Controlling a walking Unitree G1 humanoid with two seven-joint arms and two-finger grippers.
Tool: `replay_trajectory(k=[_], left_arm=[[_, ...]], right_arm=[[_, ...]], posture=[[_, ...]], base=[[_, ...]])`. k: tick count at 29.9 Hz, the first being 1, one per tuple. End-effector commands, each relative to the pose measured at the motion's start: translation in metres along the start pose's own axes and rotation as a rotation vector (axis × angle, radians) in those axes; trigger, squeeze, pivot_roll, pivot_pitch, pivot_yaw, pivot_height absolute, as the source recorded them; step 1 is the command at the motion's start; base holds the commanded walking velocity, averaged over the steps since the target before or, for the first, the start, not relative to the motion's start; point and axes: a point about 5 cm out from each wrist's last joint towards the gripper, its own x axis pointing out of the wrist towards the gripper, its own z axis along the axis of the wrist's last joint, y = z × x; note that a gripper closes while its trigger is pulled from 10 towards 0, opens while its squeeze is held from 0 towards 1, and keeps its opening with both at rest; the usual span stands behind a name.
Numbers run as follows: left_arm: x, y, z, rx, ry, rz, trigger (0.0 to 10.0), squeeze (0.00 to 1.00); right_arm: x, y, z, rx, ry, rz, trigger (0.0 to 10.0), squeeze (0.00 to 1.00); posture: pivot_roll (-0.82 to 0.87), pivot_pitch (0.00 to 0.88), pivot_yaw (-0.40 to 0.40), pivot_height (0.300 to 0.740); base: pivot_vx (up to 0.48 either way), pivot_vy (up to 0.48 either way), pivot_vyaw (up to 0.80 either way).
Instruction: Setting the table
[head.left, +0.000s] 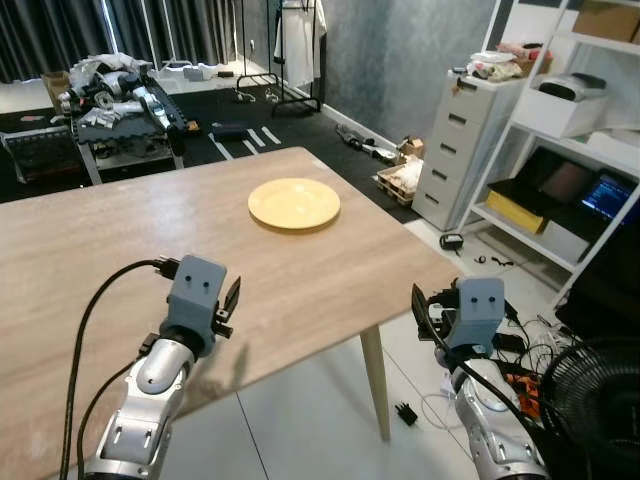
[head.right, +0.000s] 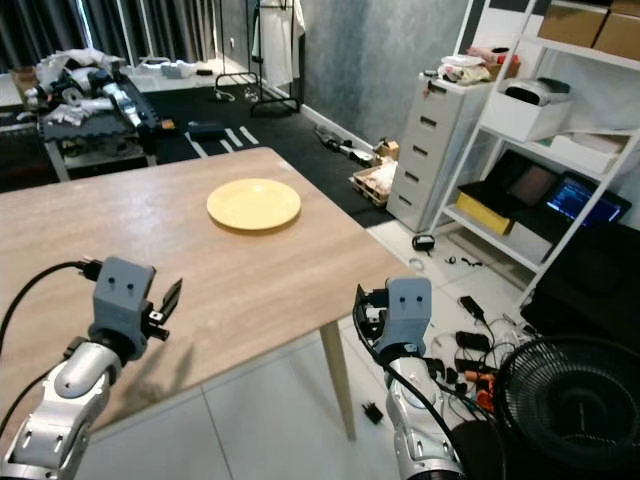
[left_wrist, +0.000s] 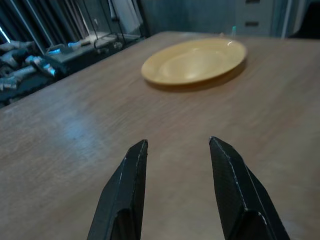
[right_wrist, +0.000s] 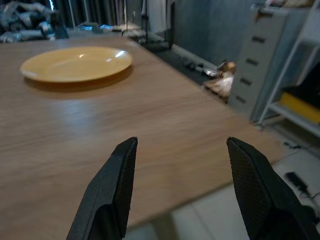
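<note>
Here, in the left eye view, a yellow plate (head.left: 294, 203) lies flat on a wooden table (head.left: 120, 240), toward the far right part of the top and near the edges. The left gripper (head.left: 230, 307) hangs over the near part of the table, well short of the plate, with a black cable (head.left: 95, 305) looping back from its grey wrist housing. The right gripper (head.left: 428, 315) sits off the table's right edge, beside the corner and above the white floor (head.left: 300, 420). Beyond it stand a white drawer cabinet (head.left: 460, 135) and a white shelving unit (head.left: 560, 150); a black fan (head.left: 595, 400) fills the near right corner.

In the right eye view the same layout appears, the plate apart from both grippers, and a cluttered cart (head.right: 85, 110) stands beyond the far end of the table.

In the left wrist view the left gripper's two black fingers (left_wrist: 125, 195) stand spread with bare wood between them, nothing held; the plate lies ahead of the tips.

In the right wrist view the right gripper's fingers (right_wrist: 112, 195) are likewise wide apart and empty, poised at the table's edge, with the plate ahead on the tabletop and the drawer cabinet off to the side.
</note>
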Motion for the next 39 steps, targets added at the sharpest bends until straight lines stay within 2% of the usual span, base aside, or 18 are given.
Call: replay_trajectory(k=[1, 23, 33, 34, 37, 39], left_arm=[[0.000, 0.000, -0.003, -0.003, 0.018, -0.006, 10.0, 0.00], [0.006, -0.005, -0.003, -0.008, 0.038, -0.023, 10.0, 0.00], [0.003, -0.012, -0.005, -0.029, 0.056, -0.099, 10.0, 0.00], [0.002, -0.012, -0.005, -0.017, 0.061, -0.126, 10.0, 0.00], [0.003, -0.013, -0.008, 0.095, 0.083, -0.225, 10.0, 0.00], [0.006, -0.010, -0.008, 0.113, 0.085, -0.240, 10.0, 0.00]], right_arm=[[-0.002, 0.001, -0.002, -0.003, 0.012, 0.000, 10.0, 0.00], [-0.006, -0.001, -0.003, 0.012, 0.010, -0.020, 10.0, 0.00], [-0.006, -0.003, -0.001, 0.009, 0.009, -0.030, 10.0, 0.00], [-0.006, -0.003, -0.001, 0.010, 0.008, -0.030, 10.0, 0.00], [-0.006, -0.001, 0.002, 0.017, 0.003, -0.024, 10.0, 0.00], [-0.006, 0.001, 0.003, 0.030, -0.002, -0.015, 10.0, 0.00]], posture=[[0.13, 0.038, 0.072, 0.740], [0.11, 0.043, 0.084, 0.740], [0.11, 0.050, 0.077, 0.740], [0.11, 0.054, 0.074, 0.740], [0.12, 0.062, 0.071, 0.740], [0.12, 0.070, 0.068, 0.740]], base=[[0.458, 0.000, 0.00], [0.453, 0.000, 0.00], [0.000, 0.000, 0.00], [0.000, 0.000, 0.00], [0.000, 0.000, 0.00], [0.000, 0.000, 0.00]])
